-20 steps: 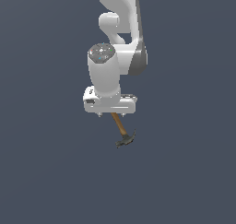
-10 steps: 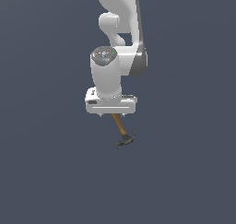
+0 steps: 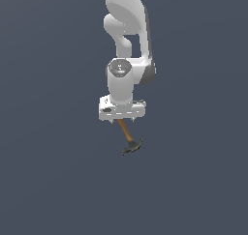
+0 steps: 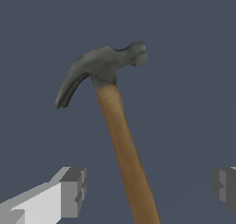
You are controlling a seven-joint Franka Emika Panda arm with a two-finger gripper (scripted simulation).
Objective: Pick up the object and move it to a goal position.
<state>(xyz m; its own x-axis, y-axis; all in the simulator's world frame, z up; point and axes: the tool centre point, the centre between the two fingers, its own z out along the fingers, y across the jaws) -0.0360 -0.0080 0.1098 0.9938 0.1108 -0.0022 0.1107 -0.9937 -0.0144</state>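
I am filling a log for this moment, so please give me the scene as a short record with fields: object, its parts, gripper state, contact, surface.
object: claw hammer, lying on the floor under the gripper
parts: dark grey head, orange-brown wooden handle
gripper state: open, fingers on either side of the handle
contact: none visible in the wrist view; gaps remain between both fingers and the handle
arm: white arm reaching down from above in the exterior view
surface: plain dark grey-blue floor
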